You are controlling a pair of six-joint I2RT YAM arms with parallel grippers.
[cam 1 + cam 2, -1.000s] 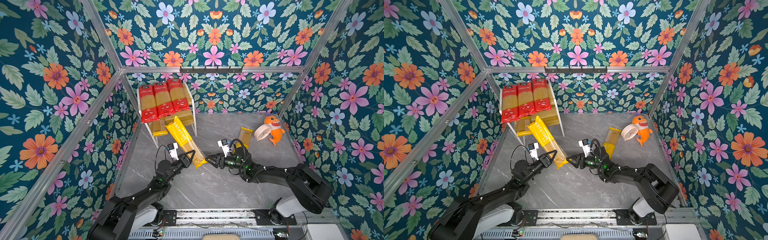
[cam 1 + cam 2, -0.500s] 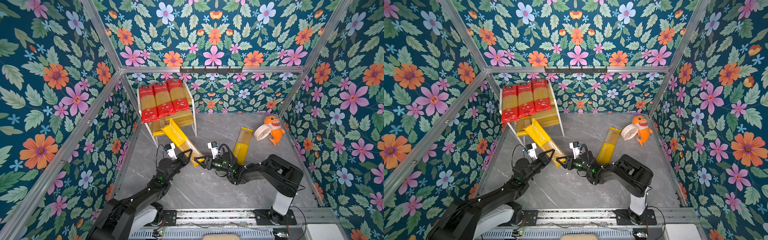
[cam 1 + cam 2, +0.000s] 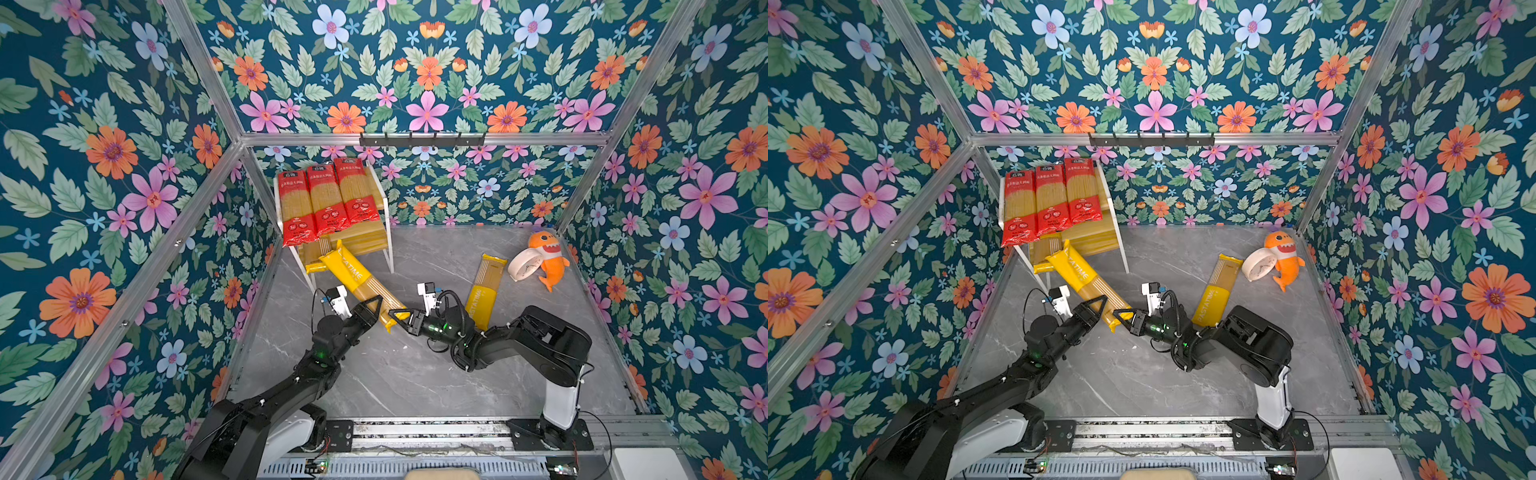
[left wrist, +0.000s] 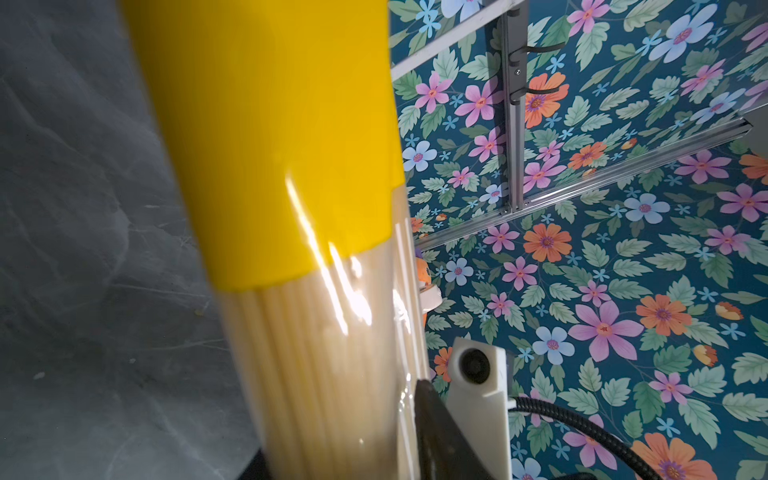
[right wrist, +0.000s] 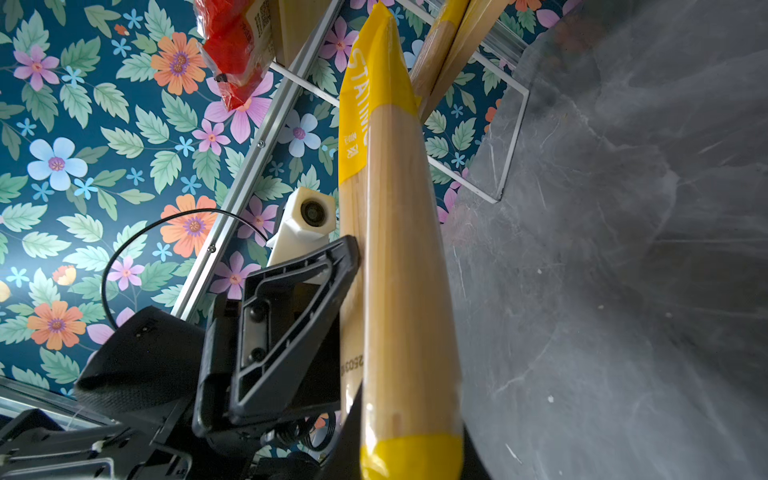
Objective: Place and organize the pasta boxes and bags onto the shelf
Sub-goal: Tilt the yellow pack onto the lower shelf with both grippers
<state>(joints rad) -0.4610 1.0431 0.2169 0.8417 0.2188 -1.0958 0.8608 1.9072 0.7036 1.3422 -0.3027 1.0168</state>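
Three red pasta packs (image 3: 326, 199) (image 3: 1052, 201) lie side by side on the upper tier of the shelf (image 3: 390, 253) (image 3: 1123, 253). On the lower tier, half hidden beneath them, is a yellow pack (image 3: 314, 259). A second yellow pack (image 3: 353, 276) (image 3: 1079, 272) (image 4: 270, 145) (image 5: 407, 270) slants from the lower tier's front edge down to both grippers. My right gripper (image 3: 395, 320) (image 3: 1119, 320) (image 5: 409, 436) is shut on its near end. My left gripper (image 3: 376, 309) (image 3: 1100, 309) (image 4: 340, 424) straddles it, jaws slightly apart. A third yellow pack (image 3: 484, 291) (image 3: 1217, 293) lies on the floor.
An orange plush shark (image 3: 548, 262) and a white ring (image 3: 525, 266) sit at the back right corner. A black hook rail (image 3: 422, 139) sits on the back wall's crossbar. Flowered walls close in the grey marble floor (image 3: 395, 382).
My right gripper has moved left to the slanted yellow pack's near end and closed on it. The pack's far end has dropped to the lower tier. The left jaws have eased apart.
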